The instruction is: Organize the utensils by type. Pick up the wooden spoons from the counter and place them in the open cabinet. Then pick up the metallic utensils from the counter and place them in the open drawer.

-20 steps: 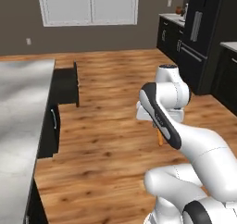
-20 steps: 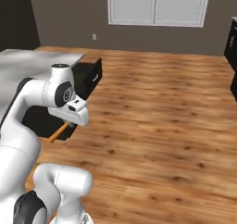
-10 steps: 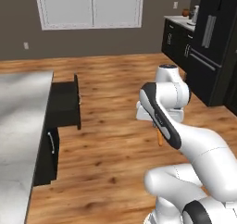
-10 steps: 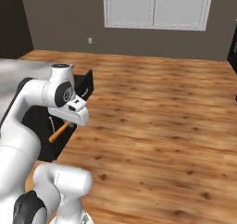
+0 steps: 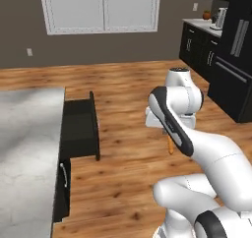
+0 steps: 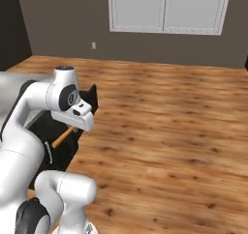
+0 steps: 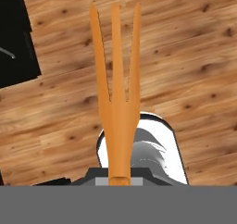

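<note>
From hand view, orange fork's (image 7: 115, 102) three tines, left base view, open drawer (image 5: 79, 129)

Orange fork (image 7: 115, 93) handle apparently hidden in tool (image 7: 119, 180)

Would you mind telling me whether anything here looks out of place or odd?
Nothing spilled or damaged. The gripper holds an orange fork out over the wood floor, beside the open drawer rather than above it.

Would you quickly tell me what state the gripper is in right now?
Gripper: shut on the orange fork, held over the wood floor.
</note>
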Motion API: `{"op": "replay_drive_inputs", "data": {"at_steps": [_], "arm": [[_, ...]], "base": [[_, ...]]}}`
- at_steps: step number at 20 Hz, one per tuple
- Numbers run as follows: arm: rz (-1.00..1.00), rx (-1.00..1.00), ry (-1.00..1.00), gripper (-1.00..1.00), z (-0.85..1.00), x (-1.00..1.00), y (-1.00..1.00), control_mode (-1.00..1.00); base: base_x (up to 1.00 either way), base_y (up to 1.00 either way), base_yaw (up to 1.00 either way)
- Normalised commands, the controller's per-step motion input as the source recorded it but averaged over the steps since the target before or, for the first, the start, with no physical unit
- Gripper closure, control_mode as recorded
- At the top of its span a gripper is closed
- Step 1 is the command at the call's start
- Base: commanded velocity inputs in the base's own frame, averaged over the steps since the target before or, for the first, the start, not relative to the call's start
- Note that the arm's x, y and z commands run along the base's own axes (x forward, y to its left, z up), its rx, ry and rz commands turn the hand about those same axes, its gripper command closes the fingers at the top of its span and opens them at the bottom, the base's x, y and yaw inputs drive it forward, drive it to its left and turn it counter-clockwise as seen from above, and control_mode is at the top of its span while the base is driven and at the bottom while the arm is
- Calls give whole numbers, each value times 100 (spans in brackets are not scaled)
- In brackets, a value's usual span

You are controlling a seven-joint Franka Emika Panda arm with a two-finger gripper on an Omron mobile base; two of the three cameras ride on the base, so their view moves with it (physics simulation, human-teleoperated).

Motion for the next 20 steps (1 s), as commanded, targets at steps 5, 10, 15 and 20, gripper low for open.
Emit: {"op": "replay_drive_inputs", "data": {"at_steps": [5,10,15,20], "arm": [[0,0,0,100,0,0,0,100],[0,0,0,100,0,0,0,100],[0,0,0,100,0,0,0,100],[0,0,0,100,0,0,0,100]], "base": [[39,79,-2],[48,46,-1],[59,3,0],[41,12,0]]}}
